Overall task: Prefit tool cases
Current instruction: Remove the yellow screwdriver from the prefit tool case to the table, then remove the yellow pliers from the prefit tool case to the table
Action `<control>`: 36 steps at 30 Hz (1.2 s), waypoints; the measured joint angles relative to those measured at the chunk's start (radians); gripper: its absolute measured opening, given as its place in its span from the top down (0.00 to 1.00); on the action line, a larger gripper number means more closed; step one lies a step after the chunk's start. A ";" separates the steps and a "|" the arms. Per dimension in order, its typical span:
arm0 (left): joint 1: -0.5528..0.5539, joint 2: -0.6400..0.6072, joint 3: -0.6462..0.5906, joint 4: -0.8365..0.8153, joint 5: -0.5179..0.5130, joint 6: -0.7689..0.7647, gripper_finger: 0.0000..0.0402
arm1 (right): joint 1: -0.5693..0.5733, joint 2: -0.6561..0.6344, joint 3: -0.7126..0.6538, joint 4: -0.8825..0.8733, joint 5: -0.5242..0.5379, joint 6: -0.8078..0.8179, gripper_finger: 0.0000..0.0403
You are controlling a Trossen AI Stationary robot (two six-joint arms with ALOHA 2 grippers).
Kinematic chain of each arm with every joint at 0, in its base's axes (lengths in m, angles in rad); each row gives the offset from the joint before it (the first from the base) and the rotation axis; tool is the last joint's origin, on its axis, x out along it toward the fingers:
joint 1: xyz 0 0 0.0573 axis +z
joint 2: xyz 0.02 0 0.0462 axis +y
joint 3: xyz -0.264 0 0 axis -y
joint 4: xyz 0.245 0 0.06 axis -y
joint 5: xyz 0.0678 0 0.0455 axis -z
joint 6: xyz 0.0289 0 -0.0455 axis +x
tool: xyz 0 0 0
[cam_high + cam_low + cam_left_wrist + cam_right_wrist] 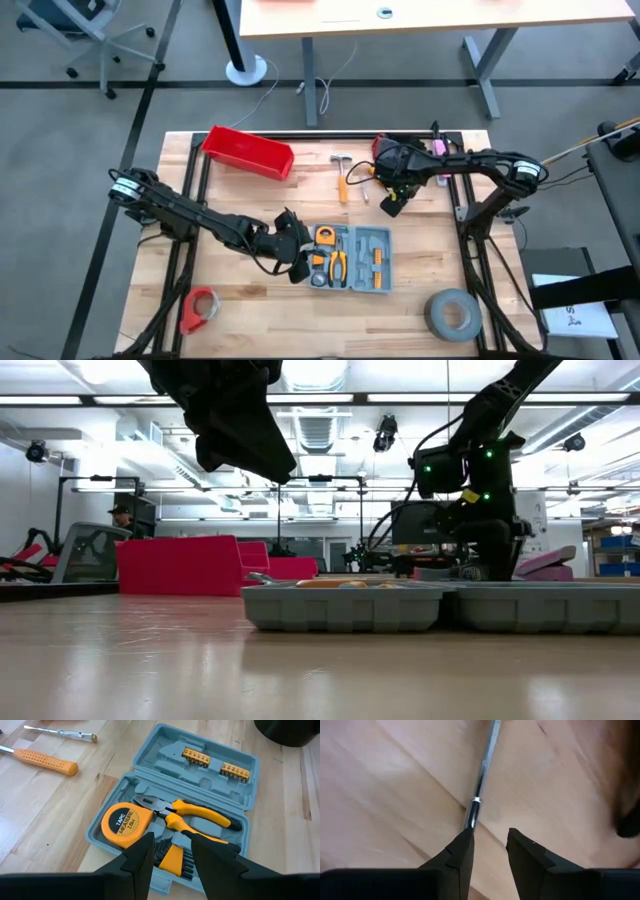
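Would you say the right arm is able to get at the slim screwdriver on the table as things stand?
Probably yes: the right end effector hangs just above the slim screwdriver, fingers apart, and bare table lies around its shaft with nothing in between.

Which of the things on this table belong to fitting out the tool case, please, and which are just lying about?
Job:
tool case, open
tape measure, pliers and bit strips in it
hammer and screwdriver, loose
left gripper over the case
right gripper at the screwdriver

Lying about:
red bin
grey tape roll
red tape roll
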 joint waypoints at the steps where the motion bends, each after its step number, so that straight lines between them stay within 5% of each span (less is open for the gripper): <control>1: 0.000 0.000 0.000 0.000 0.000 0.000 0.66 | 0.003 0.000 0.000 0.009 -0.007 -0.007 0.77; 13: 0.000 0.000 -0.003 0.000 0.000 -0.004 0.63 | 0.035 -0.009 0.000 0.031 -0.044 -0.023 0.77; 18: -0.002 0.000 -0.004 0.000 0.037 -0.006 0.63 | 0.081 -0.034 0.000 0.036 -0.135 -0.027 0.76; 36: -0.026 0.081 -0.005 0.043 0.088 -0.003 0.61 | 0.515 -0.089 0.000 0.230 -0.159 0.142 0.85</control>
